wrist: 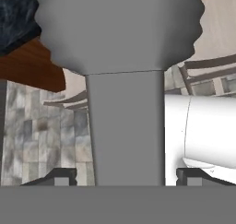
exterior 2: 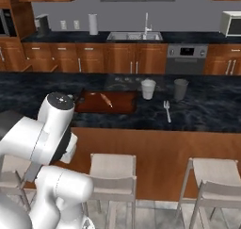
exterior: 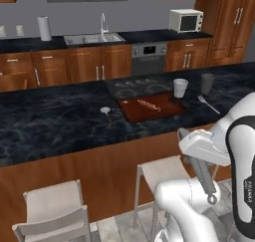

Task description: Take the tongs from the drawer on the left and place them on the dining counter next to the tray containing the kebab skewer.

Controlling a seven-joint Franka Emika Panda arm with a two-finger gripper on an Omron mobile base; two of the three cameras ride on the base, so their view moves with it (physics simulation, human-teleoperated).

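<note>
No readable text: the vertical dark lettering on the arm's link in the left base view is coming out too blurred to read, and the appliances are showing no legible labels.

The gripper [exterior: 193, 158] is clamping the tongs [exterior: 203, 178] at a wide jaw setting. In the hand view the tongs [wrist: 125, 126] are sitting between the two fingertips [wrist: 60, 177] as a broad grey bar.

Orientation: in the left base view the tongs' long axis is slanting from the hand down and to the right, steep, with the ring end hanging lowest. In the hand view the axis is running up and down the picture, flaring out at the top end.

Location: the tongs are hanging in the air in front of the dining counter [exterior: 50, 121], below its edge and against its wooden base, beside a stool [exterior: 159, 171]. They are not touching the top.

The tray [exterior: 130, 111] is lying on the counter with the kebab skewer [exterior: 148, 105] on it, up and left of the tongs and well apart from them.
</note>
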